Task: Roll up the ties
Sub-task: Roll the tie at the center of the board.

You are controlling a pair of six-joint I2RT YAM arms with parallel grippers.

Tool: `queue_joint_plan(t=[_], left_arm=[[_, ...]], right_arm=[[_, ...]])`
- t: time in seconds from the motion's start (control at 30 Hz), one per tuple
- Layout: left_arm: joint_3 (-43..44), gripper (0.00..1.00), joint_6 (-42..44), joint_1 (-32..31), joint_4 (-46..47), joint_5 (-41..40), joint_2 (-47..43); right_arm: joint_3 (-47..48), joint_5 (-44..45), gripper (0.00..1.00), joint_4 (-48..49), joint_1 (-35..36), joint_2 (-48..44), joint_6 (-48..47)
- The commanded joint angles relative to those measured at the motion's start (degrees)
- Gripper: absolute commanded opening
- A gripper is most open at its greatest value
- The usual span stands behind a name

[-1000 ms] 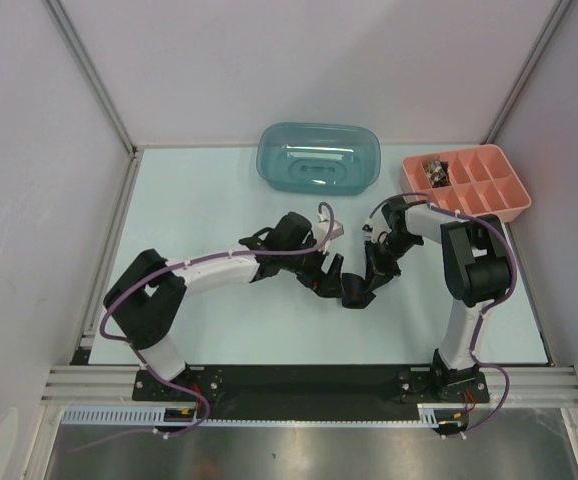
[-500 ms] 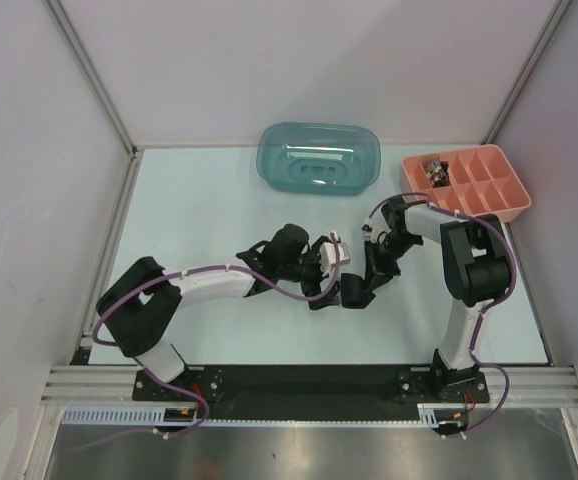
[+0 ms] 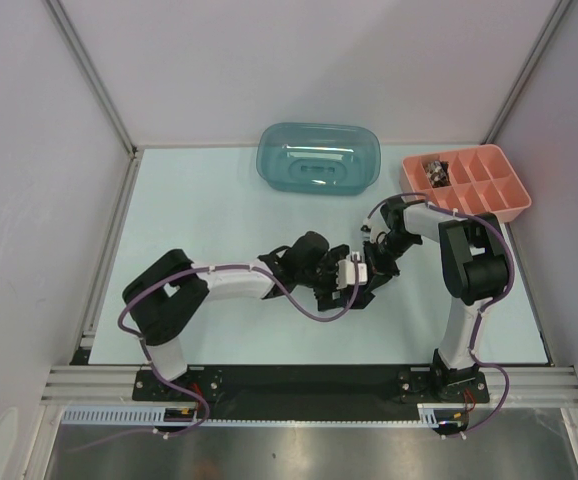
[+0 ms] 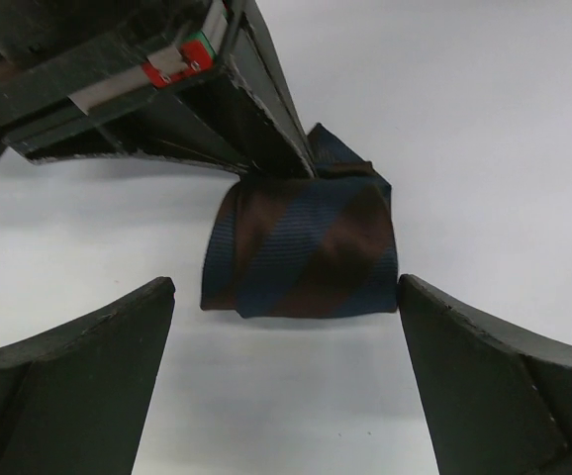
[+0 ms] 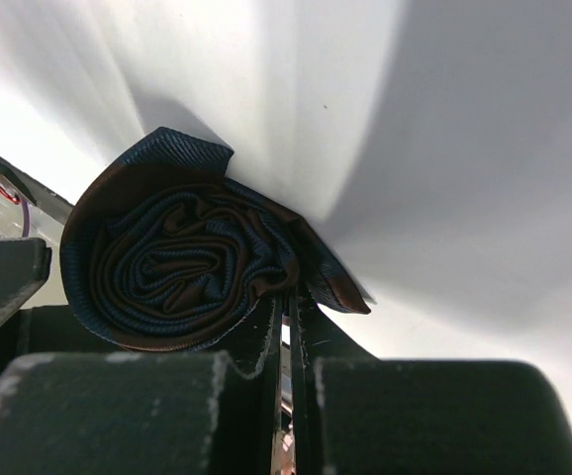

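Note:
One tie (image 4: 301,252), navy with brown stripes, lies on the white table as a tight roll; other ties are out of view. My left gripper (image 4: 286,289) is open, one finger on each side of the roll without touching it. My right gripper (image 4: 276,163) stays low at the outer edge of the roll. In the right wrist view the tie (image 5: 182,262) shows end-on as a spiral, and my right gripper (image 5: 291,297) is shut on its outer layer beside the loose tip. In the top view both grippers (image 3: 354,285) (image 3: 374,262) crowd over the tie (image 3: 361,298).
A teal plastic tub (image 3: 319,160) stands at the back centre. A salmon divided tray (image 3: 469,212) sits at the back right, with small items in one compartment. Grey walls close off the table on both sides.
My left arm has swung right, up to the rolled tie, and its jaws have opened fully. The right arm has stayed still, shut on the tie.

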Motion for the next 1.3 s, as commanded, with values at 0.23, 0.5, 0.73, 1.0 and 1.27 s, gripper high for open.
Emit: queue_joint_plan(t=[0.23,0.5,0.73,1.0,1.27], left_arm=[[6.87,1.0,3.9,-0.12,-1.33,2.07,4.72],[10.92,0.75,5.05,-0.38,-7.13,5.32,7.97],[12.59,0.66,5.31,-1.7,-13.37,4.27,10.08],[12.06,0.24,4.34,-2.05,-16.98,0.49,11.31],[12.41,0.17,4.78,-2.41,-19.53,-2.06,12.63]], right_arm=[[0.13,1.31,0.0,6.22,2.39,3.06,-1.29],[0.22,0.08,0.0,6.13,2.48,2.88,-1.73],[0.66,-2.82,0.0,6.84,2.13,2.01,-1.03],[2.85,-8.27,0.2,3.32,-2.87,0.34,-1.73],[3.03,-11.53,0.57,-3.62,-9.73,-2.12,-4.37]])
